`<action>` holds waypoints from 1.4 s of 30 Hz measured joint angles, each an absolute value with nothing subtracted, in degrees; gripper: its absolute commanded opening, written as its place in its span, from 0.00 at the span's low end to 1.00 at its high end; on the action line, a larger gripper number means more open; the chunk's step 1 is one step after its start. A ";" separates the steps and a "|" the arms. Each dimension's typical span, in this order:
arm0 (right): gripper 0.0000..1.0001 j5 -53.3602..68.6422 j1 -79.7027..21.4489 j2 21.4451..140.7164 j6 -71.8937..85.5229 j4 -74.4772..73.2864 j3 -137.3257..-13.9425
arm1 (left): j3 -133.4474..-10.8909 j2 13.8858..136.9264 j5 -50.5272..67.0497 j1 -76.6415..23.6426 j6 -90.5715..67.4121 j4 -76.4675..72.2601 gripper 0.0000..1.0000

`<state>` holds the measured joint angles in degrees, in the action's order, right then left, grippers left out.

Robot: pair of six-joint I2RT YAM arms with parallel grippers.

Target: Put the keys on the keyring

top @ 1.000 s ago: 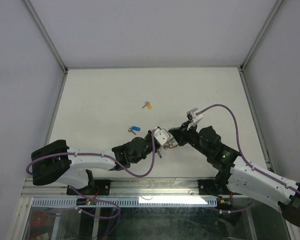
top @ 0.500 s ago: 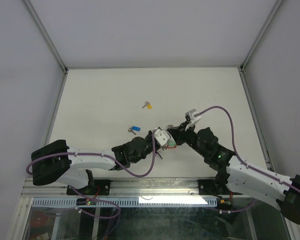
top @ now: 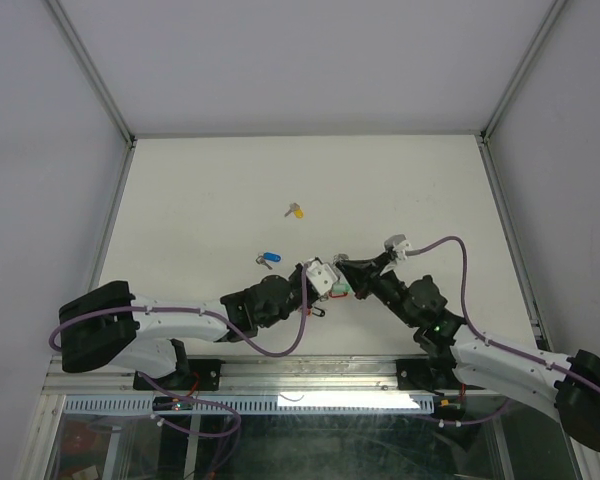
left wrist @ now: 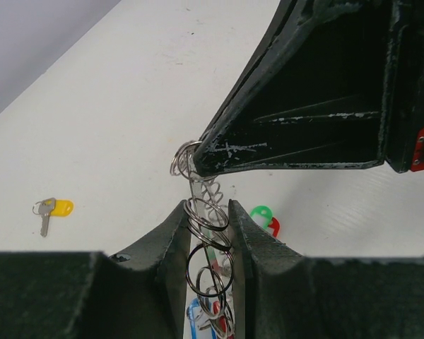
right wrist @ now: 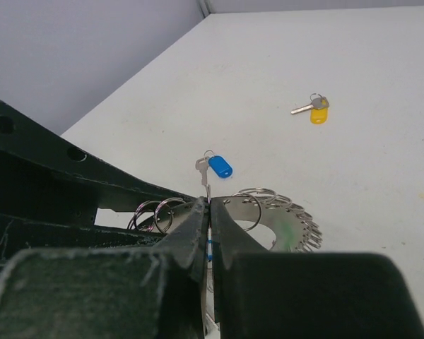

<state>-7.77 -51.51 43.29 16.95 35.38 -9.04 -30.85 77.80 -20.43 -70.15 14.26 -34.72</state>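
Note:
The keyring, a silver ring strung with small split rings and coloured tags, hangs upright between both grippers near the table's front middle. My left gripper is shut on it, its fingers pressing the small rings from both sides. My right gripper is shut on the ring's thin edge from the other side. In the top view the two grippers meet tip to tip. Two keys lie loose on the table: the blue-tagged one just beyond the grippers, and the yellow-tagged one farther back.
A green tag and a red tag beside it hang from the ring near the table surface. The white table is walled by grey panels on the left, back and right. A metal rail runs along the near edge.
The right arm has swung, its wrist moving right and toward the near edge. The joined grippers and the ring shifted slightly. Both grips stay as they were, and the loose keys have not moved.

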 measured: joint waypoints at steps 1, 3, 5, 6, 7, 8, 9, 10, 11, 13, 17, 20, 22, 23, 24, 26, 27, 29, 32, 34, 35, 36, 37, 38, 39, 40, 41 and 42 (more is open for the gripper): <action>0.00 -7.68 -51.51 42.74 17.04 36.47 -8.34 | -30.68 77.52 -20.34 -70.17 14.28 -34.81 0.00; 0.00 -7.46 -51.51 41.15 17.10 37.93 -7.03 | -30.33 77.08 -20.21 -70.15 14.31 -34.98 0.07; 0.00 -6.96 -51.55 39.05 16.93 38.98 -5.74 | -30.02 76.71 -19.73 -70.15 14.26 -35.22 0.19; 0.00 -6.66 -51.57 38.06 16.69 39.44 -5.15 | -29.93 76.53 -19.40 -70.15 14.24 -35.22 0.25; 0.00 -6.11 -51.62 36.60 16.08 40.12 -4.25 | -29.74 76.25 -18.98 -70.17 14.17 -35.46 0.30; 0.00 -5.65 -51.62 35.68 15.55 40.49 -3.70 | -29.41 75.75 -18.52 -70.17 14.11 -35.70 0.34; 0.00 -5.02 -51.64 34.68 14.72 40.84 -3.07 | -28.99 75.16 -17.98 -70.17 14.02 -35.99 0.38; 0.00 -4.64 -51.66 33.63 13.61 41.10 -2.39 | -28.45 74.30 -17.56 -70.19 13.89 -36.07 0.42; 0.00 -4.12 -51.66 32.82 12.53 41.39 -1.67 | -27.83 73.17 -17.06 -70.17 13.67 -36.07 0.44; 0.00 -3.05 -51.57 31.68 10.11 41.30 -0.75 | -26.61 70.57 -15.44 -70.15 12.99 -36.14 0.46; 0.00 0.12 -51.57 30.96 5.98 43.29 -0.75 | -24.73 64.20 -11.44 -70.15 11.84 -36.47 0.44; 0.00 2.68 -51.57 30.70 3.51 46.11 -0.75 | -23.38 58.78 -9.56 -70.15 10.85 -36.86 0.35; 0.00 4.71 -51.57 30.70 2.33 47.77 -0.75 | -22.59 56.27 -8.75 -70.15 10.48 -37.41 0.30; 0.00 5.87 -51.57 30.70 1.74 48.45 -0.75 | -22.13 55.00 -8.49 -70.15 10.44 -37.54 0.29; 0.00 7.05 -51.57 30.70 1.17 48.90 -0.75 | -21.76 54.13 -8.36 -70.15 10.39 -37.54 0.28; 0.00 9.52 -51.57 30.61 -0.01 49.04 -0.78 | -21.10 52.80 -8.19 -70.15 10.46 -37.47 0.27; 0.00 10.44 -51.57 30.46 -0.45 48.97 -0.78 | -20.75 52.05 -7.94 -70.15 10.48 -37.41 0.27; 0.00 12.88 -51.57 30.11 -1.63 48.62 -0.84 | -20.29 50.68 -7.25 -70.15 10.50 -36.88 0.26; 0.00 15.51 -51.57 29.91 -2.24 48.45 -0.91 | -20.16 48.69 -5.32 -70.15 10.59 -35.62 0.22; 0.00 17.23 -51.57 30.02 -2.35 48.38 -0.95 | -20.16 47.51 -3.42 -70.15 10.74 -34.74 0.17; 0.00 18.11 -51.57 30.13 -2.42 48.31 -1.04 | -20.16 47.16 -2.31 -70.15 10.87 -34.44 0.16; 0.00 19.03 -51.57 30.35 -2.48 48.14 -1.23 | -20.16 46.98 -1.30 -70.15 10.92 -34.24 0.15; 0.00 19.73 -51.57 30.55 -2.48 47.94 -1.50 | -20.16 46.81 -0.45 -70.15 10.96 -33.85 0.15; 0.00 20.60 -51.57 30.89 -2.48 47.72 -1.98 | -20.16 46.78 0.71 -70.15 10.98 -33.52 0.14; 0.00 21.19 -51.57 31.05 -2.48 47.68 -2.33 | -20.16 46.78 1.76 -70.15 10.98 -33.23 0.14; 0.00 21.89 -51.57 31.35 -2.48 47.64 -2.74 | -20.16 46.81 2.70 -70.15 10.98 -32.67 0.14; 0.00 22.46 -51.57 31.48 -2.48 47.55 -3.09 | -20.16 46.83 3.70 -70.15 10.94 -32.25 0.14; 0.00 23.09 -51.57 31.53 -2.46 47.48 -3.42 | -20.16 46.92 4.86 -70.15 10.92 -31.92 0.15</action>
